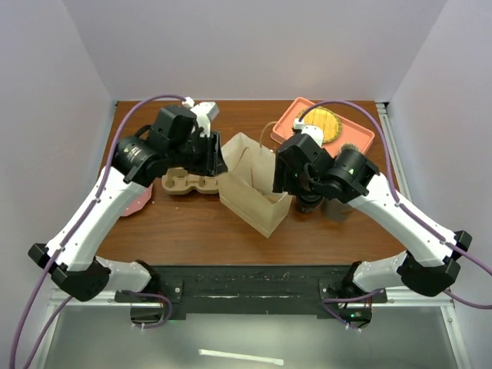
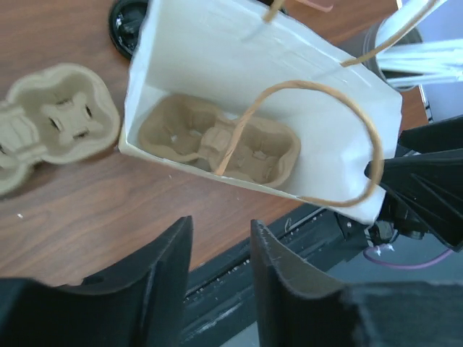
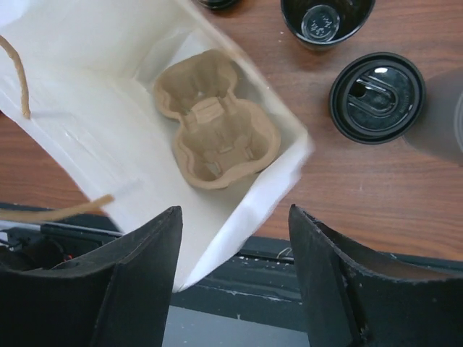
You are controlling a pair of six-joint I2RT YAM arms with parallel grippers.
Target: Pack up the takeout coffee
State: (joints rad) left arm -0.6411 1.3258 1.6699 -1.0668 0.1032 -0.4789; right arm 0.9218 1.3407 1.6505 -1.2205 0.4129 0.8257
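Brown worktop (image 1: 192,223): carrier (image 3: 217,126) lay inside bag (image 1: 254,192); coffee cup (image 3: 376,94) stood outside, unpacked; left hand (image 2: 221,231) and right hand (image 3: 233,213) gaped empty.

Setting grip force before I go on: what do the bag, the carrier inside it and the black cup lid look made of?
Bag: paper, it seems; matte white inside, creased walls. Carrier: moulded pulp, tan, matte, fibrous-looking. Lid: likely plastic, black and glossy, with sharp highlights.
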